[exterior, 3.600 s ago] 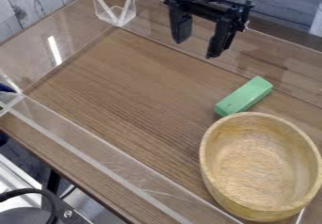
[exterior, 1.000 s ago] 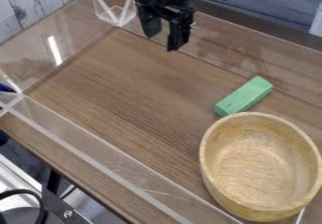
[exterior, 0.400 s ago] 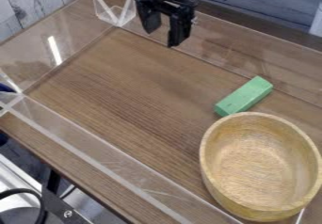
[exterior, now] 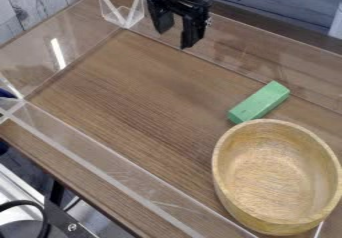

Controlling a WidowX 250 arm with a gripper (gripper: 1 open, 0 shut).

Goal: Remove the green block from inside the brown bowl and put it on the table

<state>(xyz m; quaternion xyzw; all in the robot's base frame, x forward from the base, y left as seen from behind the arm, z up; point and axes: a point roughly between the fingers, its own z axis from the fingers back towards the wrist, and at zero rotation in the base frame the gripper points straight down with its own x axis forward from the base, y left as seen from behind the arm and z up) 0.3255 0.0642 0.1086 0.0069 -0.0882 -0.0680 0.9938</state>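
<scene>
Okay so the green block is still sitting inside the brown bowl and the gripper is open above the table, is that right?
Not quite: the camera view shows the green block on the table, outside the brown bowl. The gripper is open above the table.

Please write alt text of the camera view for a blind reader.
A light-green rectangular block lies on the brown wooden table, beside an empty round light-tan wooden bowl. The black robot gripper hovers open near the far edge.
</scene>
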